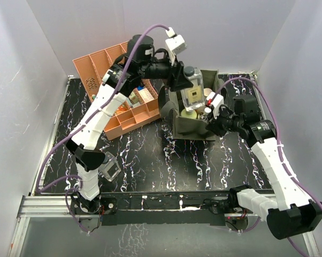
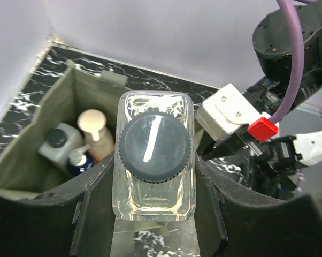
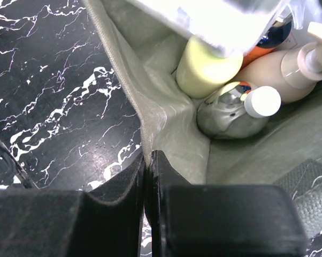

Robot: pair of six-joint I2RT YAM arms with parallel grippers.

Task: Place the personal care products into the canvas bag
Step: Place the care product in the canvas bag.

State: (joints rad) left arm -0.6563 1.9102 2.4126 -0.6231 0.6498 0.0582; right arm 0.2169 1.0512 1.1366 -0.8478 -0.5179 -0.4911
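L hand (image 2: 153, 214) is clamped on the clear dark-capped bottle (image 2: 154, 144), cap up, hanging right over the mouth of the canvas bag (image 1: 189, 127), not yet inside. Below the hand & off to its left the bag is already crowded: tan pump (image 2: 94, 128), orange-and-blue pump (image 2: 78, 160) and a blurry pale btl w/ dark cap beside them. The yellow bottle (image 3: 206, 72) & small clear round bottle (image 3: 230, 112) sit in the corner nearest R hand. R hand (image 3: 148, 176) is shut tight on the bag's rim, pinching the fabric so the mouth stays open.

Risks, IMO:
- The bottle looks broad vs the free gap, so lowering could land it on the pump heads & leave it tilted, or snag the rim.
- If the pinch slips, the wall prob. folds in under the bottle.
- R hand's wrist sits just beside the held bottle, so a sideways drift = arm-to-arm bump.
- Letting go too high could knock the btls below about.

Around: the salmon rack (image 1: 118, 80) lies left of L hand, partly under the L arm, w/ small boxes in it; not in the way. The only real obstacles are the btls under L hand & R hand itself.
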